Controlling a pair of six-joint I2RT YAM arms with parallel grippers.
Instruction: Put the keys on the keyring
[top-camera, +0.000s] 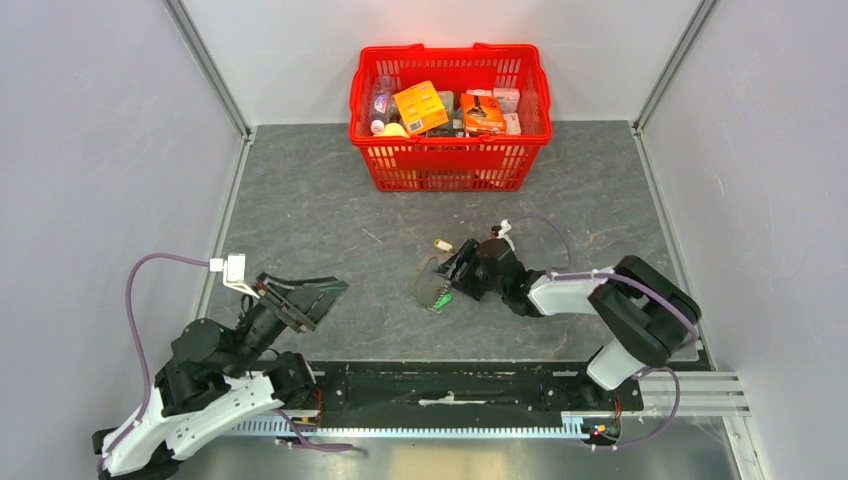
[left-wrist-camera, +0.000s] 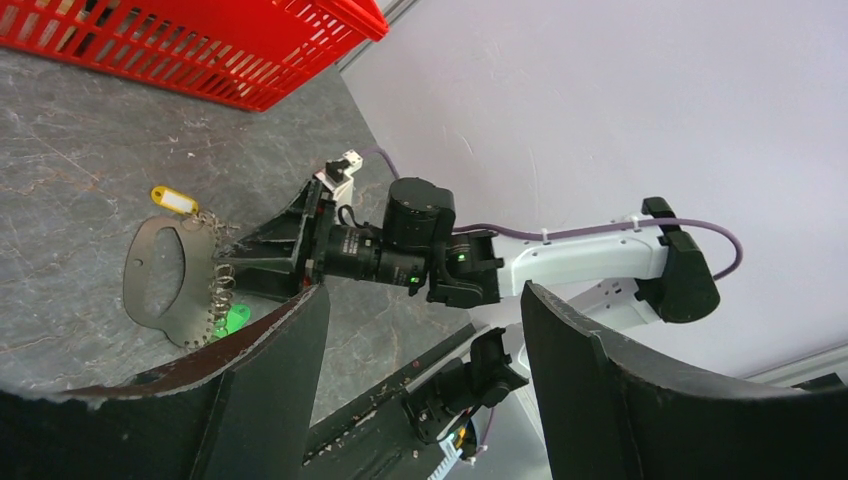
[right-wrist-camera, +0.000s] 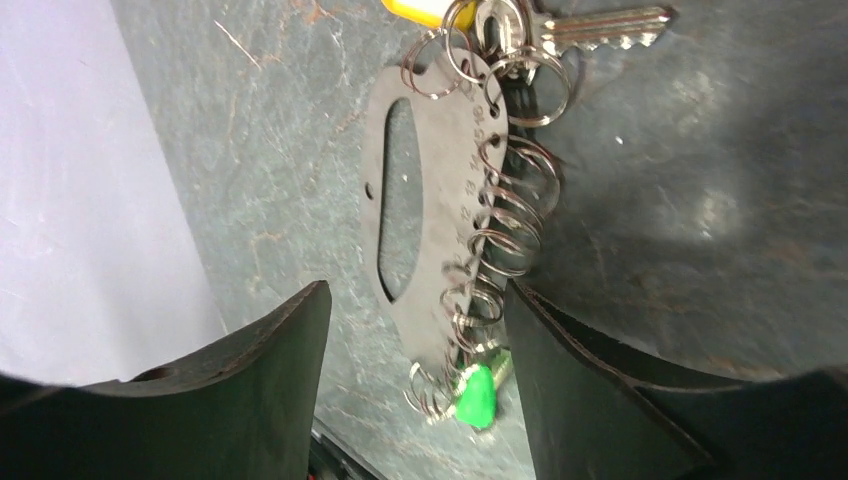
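The keyring (right-wrist-camera: 430, 150) is a flat grey oblong piece with a long slot and a row of thin metal rings (right-wrist-camera: 515, 215) along one edge. It lies on the table (top-camera: 300, 200). A green-tagged key (right-wrist-camera: 477, 396) hangs at its near end. At its far end are a yellow tag (right-wrist-camera: 415, 8) and a silver key (right-wrist-camera: 600, 25). My right gripper (right-wrist-camera: 418, 300) is open and low over the keyring's green end, with its fingers either side and nothing gripped. The top view shows the right gripper (top-camera: 455, 275) beside the keyring (top-camera: 430, 283). My left gripper (top-camera: 310, 295) is open, empty and raised at the left.
A red basket (top-camera: 450, 160) full of small packages stands at the back centre. Grey walls close the sides. The black base rail (top-camera: 450, 385) runs along the near edge. In the left wrist view the right arm (left-wrist-camera: 590, 260) reaches to the keyring (left-wrist-camera: 150, 290).
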